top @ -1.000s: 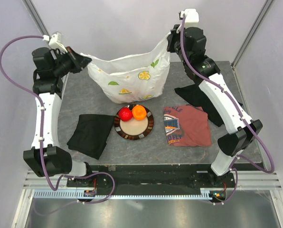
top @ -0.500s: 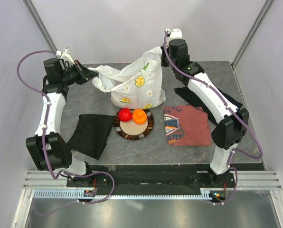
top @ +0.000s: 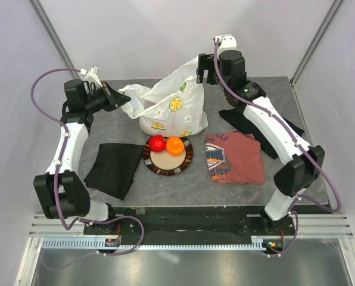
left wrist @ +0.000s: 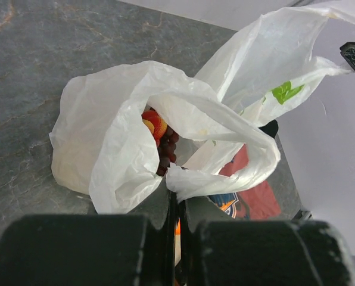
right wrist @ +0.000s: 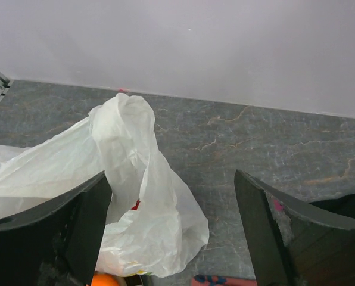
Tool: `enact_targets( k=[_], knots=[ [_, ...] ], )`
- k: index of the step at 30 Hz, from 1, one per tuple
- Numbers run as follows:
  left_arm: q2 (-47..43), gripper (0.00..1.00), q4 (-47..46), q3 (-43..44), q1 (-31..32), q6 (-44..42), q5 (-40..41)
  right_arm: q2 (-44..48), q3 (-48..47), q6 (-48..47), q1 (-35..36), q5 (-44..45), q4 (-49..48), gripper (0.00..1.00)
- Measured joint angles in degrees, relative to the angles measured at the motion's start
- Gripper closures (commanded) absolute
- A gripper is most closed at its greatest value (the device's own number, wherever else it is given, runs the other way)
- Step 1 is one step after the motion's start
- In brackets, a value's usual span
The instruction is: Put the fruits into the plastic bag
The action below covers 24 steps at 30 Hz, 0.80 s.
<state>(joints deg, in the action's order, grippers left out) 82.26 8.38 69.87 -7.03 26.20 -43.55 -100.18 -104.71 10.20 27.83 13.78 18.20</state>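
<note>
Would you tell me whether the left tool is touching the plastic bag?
Touching. The left wrist view shows the left tool shut on a fold of the bag, with film pinched between its fingers.

left arm is rising from its base at the near left edge of the worktop, elbow sitting low and outward, forearm running toward the far side. its wrist is bending inward, so the left gripper is pointing to the right. in the left wrist view its fingers are standing almost together, with only a thin slit between them, and are pinching a fold of the plastic bag.

right arm is reaching from the near right base, elbow jutting out to the right, forearm slanting toward the far middle. right gripper is pointing leftward. its fingers are standing wide apart.
</note>
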Motion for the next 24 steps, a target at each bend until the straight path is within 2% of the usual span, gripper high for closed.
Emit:
enact_targets(
  k=[9,14,19,24],
  knots=[
    [-4.2,0.98,-1.2,-0.2,1.8,0.2,0.1,18.9,18.7,-0.6,0.7,-5.5,-10.1,0.06],
    [-5.1,0.99,-0.8,-0.2,2.0,0.2,0.7,27.5,27.5,-1.3,5.0,-8.0,-16.1,0.04],
    [-5.1,0.98,-0.7,-0.2,2.0,0.2,1.4,28.5,35.4,-1.5,11.1,-8.4,-18.2,0.03],
    [-5.1,0.98,-0.5,-0.2,2.0,0.2,1.4,21.9,40.1,-1.4,18.3,-5.0,-15.2,0.03]
  ],
)
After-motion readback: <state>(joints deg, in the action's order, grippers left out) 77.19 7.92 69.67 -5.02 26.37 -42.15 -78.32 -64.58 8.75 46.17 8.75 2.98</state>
